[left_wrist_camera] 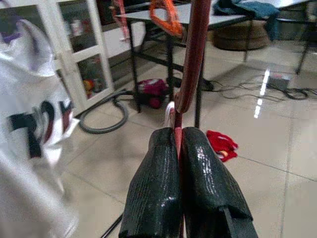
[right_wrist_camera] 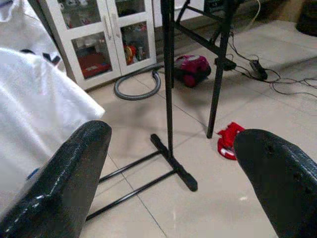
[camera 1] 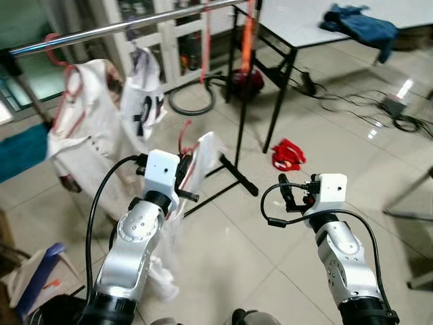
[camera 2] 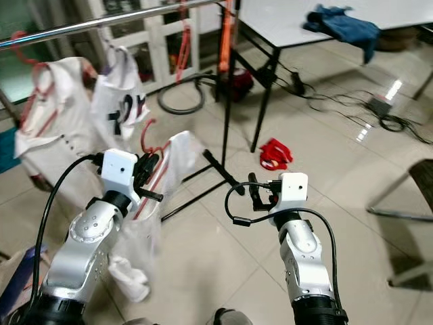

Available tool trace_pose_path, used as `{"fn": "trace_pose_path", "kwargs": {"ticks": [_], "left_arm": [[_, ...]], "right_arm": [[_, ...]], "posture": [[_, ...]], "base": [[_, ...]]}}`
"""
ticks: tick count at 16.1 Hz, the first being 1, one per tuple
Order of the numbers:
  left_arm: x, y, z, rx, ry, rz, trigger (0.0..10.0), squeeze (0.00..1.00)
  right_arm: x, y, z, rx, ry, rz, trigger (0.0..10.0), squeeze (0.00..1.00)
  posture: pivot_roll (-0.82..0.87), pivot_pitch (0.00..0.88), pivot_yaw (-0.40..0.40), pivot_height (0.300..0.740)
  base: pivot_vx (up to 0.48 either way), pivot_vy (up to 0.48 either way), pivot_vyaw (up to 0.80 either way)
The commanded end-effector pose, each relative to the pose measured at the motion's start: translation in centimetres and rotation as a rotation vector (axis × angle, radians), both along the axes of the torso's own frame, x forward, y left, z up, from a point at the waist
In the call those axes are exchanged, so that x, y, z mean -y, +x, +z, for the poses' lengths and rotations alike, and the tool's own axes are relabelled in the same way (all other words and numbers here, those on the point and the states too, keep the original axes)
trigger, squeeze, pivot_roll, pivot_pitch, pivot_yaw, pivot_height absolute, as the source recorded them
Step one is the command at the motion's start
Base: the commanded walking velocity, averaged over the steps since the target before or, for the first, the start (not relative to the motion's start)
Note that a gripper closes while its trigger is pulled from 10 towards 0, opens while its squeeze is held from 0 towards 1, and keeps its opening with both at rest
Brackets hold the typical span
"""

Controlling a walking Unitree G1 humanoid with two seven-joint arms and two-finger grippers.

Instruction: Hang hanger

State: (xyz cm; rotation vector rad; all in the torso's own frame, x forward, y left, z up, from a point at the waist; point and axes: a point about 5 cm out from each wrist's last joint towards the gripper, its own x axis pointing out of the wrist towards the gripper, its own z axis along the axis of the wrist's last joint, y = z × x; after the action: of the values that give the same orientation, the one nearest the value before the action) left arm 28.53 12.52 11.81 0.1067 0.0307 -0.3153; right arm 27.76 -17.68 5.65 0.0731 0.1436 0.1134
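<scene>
the left end effector (camera 1: 187, 181) is clamped on a red hanger (left_wrist_camera: 190, 64) carrying a white garment (camera 2: 159, 183), low, well below the rail (camera 1: 128, 26). hanging is not yet done, apparently. the right end effector (camera 2: 254, 191) waits open.

Home utility room: tiled floor (camera 1: 223, 264), clothes rail (camera 1: 122, 27) with hung garments, glass-door cabinet (right_wrist_camera: 106, 37), vacuum cleaner (right_wrist_camera: 190, 69).
</scene>
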Motion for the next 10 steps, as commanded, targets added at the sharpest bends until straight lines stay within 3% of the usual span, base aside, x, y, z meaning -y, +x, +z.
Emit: {"fn": "trace_pose_path", "kwargs": {"ticks": [1,4,10], "left_arm": [[0.2,0.5,1.0,0.045,-0.004,-0.028,10.0,0.0],[1.1,0.9,2.5,0.078,-0.051,-0.105,10.0,0.0],[2.0,1.4,3.8,0.111,-0.046,-0.204,10.0,0.0]], "right_arm": [[0.1,0.4,0.4,0.017,-0.001,0.002,10.0,0.0],[0.1,0.4,0.3,0.012,-0.009,0.003,10.0,0.0],[0.3,0.5,0.2,0.01,0.006,-0.018,10.0,0.0]], "posture": [[0.05,0.0,0.022,0.74],[0.05,0.0,0.036,0.74],[0.03,0.0,0.044,0.74]], "base": [[0.0,0.0,-0.64],[0.0,0.0,-0.64],[0.0,0.0,-0.64]]}}
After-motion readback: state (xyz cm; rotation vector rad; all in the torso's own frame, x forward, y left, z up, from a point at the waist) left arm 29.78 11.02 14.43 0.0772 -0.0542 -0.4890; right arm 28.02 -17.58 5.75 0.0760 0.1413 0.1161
